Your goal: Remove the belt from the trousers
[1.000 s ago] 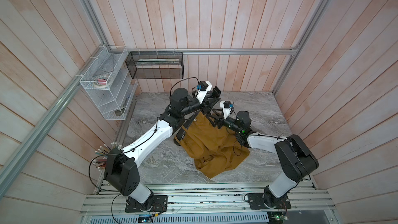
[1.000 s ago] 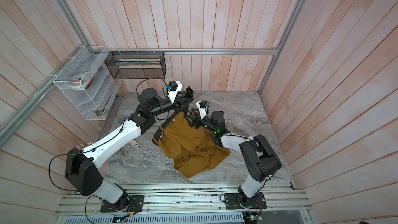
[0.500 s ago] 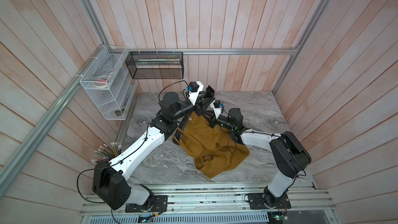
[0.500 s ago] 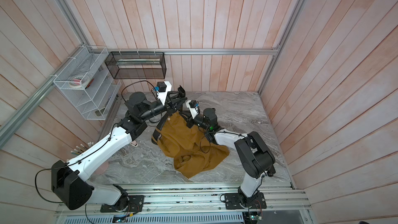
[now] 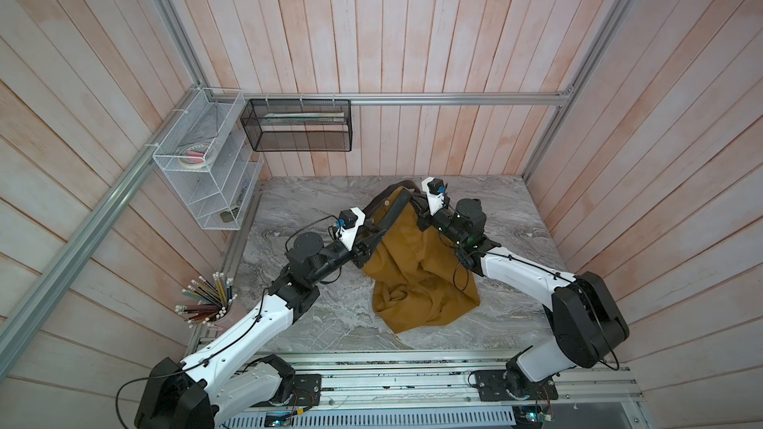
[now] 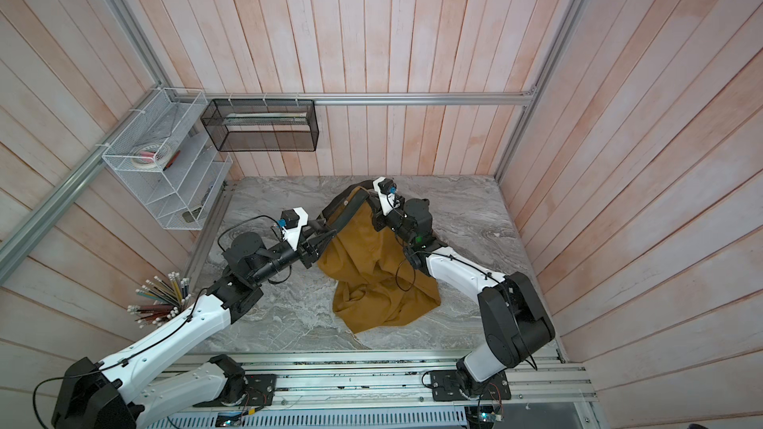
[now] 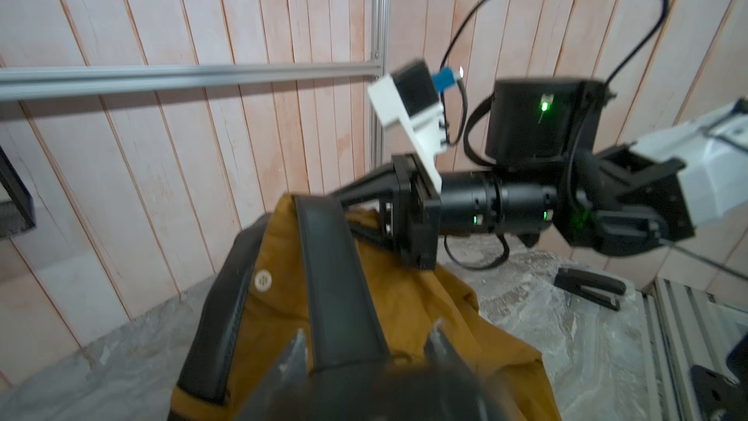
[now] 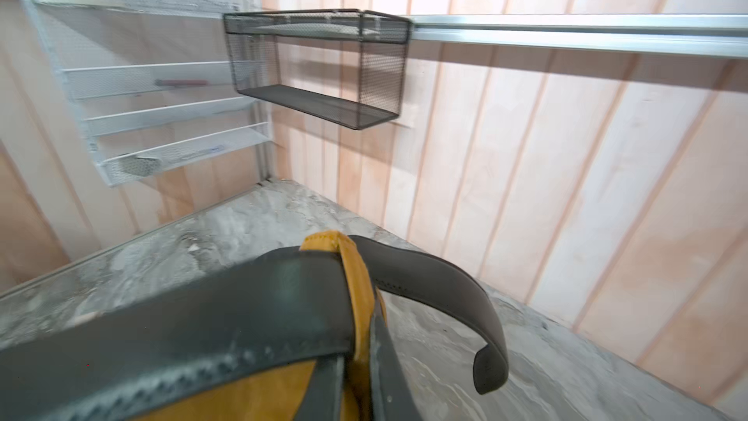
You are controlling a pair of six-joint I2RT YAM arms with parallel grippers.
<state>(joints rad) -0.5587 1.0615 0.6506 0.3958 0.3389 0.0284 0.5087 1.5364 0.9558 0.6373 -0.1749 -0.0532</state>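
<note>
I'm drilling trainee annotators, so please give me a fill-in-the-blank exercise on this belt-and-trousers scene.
1. The long black leather-like belt runs through a fabric ___ of the mustard-brown fabric trousers.
2. The left tool has its jaws ___ on either side of the belt.
3. The right tool holds the trousers up by their ___.
Missing words: loop; open; waistband.

On my left, a white wire rack (image 5: 206, 196) hangs on the plank wall, with a roll of tape (image 5: 193, 157) lying in its top tier. Beside it, a black mesh basket (image 5: 297, 127) hangs from the aluminium rail (image 5: 454, 98) on the back wall. A bunch of pencils (image 5: 206, 295) stands by the near left corner of the grey marbled surface (image 5: 305, 208). In the left wrist view, a short black bar-shaped object (image 7: 589, 287) lies on that surface.
</note>
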